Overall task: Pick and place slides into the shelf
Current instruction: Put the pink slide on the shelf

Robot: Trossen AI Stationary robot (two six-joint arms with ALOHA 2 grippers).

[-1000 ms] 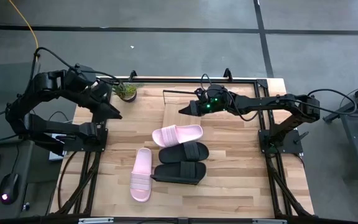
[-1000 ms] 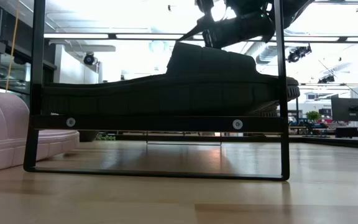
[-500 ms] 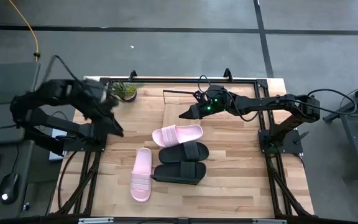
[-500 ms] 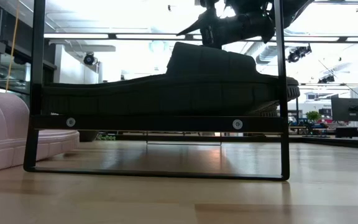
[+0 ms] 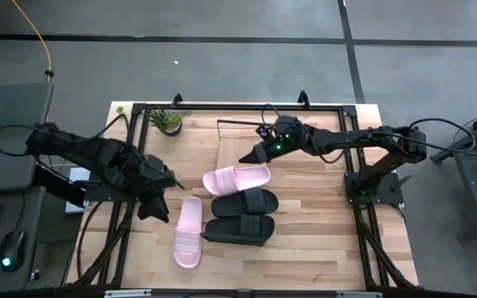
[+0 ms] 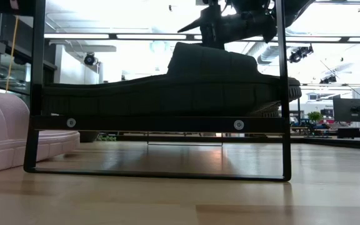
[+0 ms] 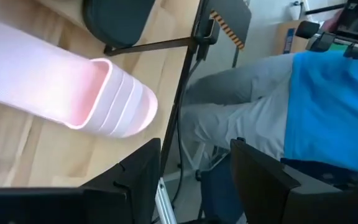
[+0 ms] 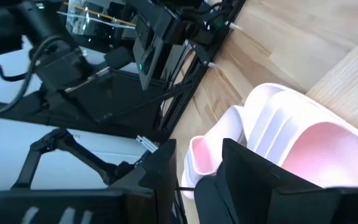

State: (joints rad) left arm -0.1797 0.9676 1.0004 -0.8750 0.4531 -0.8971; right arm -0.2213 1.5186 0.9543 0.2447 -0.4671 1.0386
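- The tabletop (image 5: 305, 223) is pale butcher-block wood in narrow glued strips, framed by thin black metal bars, and fills the middle of the high view.
- Four slides lie near the centre of the high view. One pale pink slide (image 5: 236, 179) lies crosswise with a ribbed, wide strap; directly below it sit a matte black slide (image 5: 245, 202) and a second black slide (image 5: 238, 230), both crosswise and close together.
- The other pink slide (image 5: 188, 232) lies lengthwise at lower centre-left, its strap moulded with parallel ribs that show clearly in the left wrist view (image 7: 114, 112).
- In the low view a black slide (image 6: 167, 84) shows a ribbed, grooved sole edge and a thick rounded strap.
- The shelf (image 5: 237, 145) is a flat light-wood board on a thin black wire frame, at upper centre of the high view, just above the crosswise pink slide; no slide lies on it.
- The right pincer (image 5: 245, 156) hangs over the shelf's lower middle, its two dark fingers partly spread and gripping nothing.
- The left pincer (image 5: 170, 180) sits at centre-left, just beside the lengthwise pink slide, its flat black fingers (image 7: 135, 180) partly spread and empty.
- A small potted plant (image 5: 168, 121) with spiky green leaves stands at the tabletop's upper left.
- No brand or writing can be read.
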